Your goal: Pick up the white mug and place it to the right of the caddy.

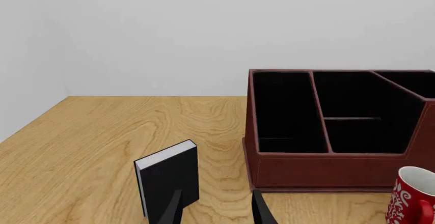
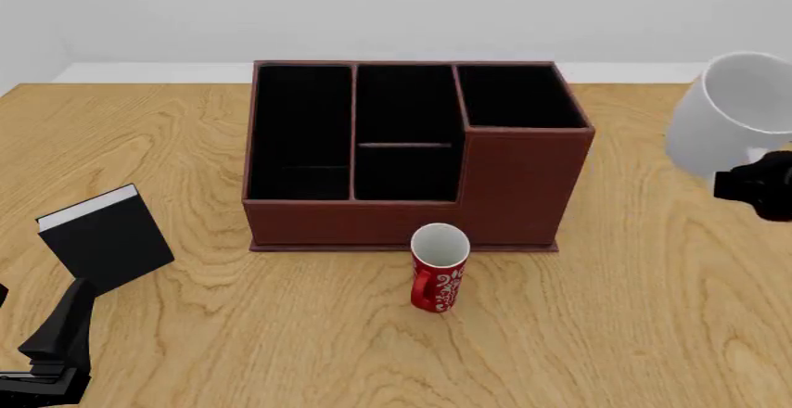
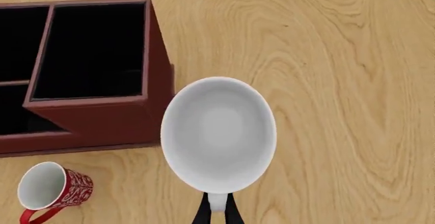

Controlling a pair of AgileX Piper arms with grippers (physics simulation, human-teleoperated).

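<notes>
While the right pincer [image 3: 215, 210] grips the white mug [image 2: 733, 117] by what seems its handle, aloft at the caddy's [image 2: 409, 153] three o'clock, pickup is done; lowering onto the bench [image 2: 644, 315] remains. Left pincer [image 1: 217, 208] idles open.

Bright, even, diffuse light; faint soft shadows; sharp renders; no blur, glare or edge distortion.

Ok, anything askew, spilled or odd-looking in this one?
Nothing spilled or damaged. The black book stands on its edge rather than lying flat. The white mug is held in the right hand, right of the caddy. The red mug stands upright.
</notes>
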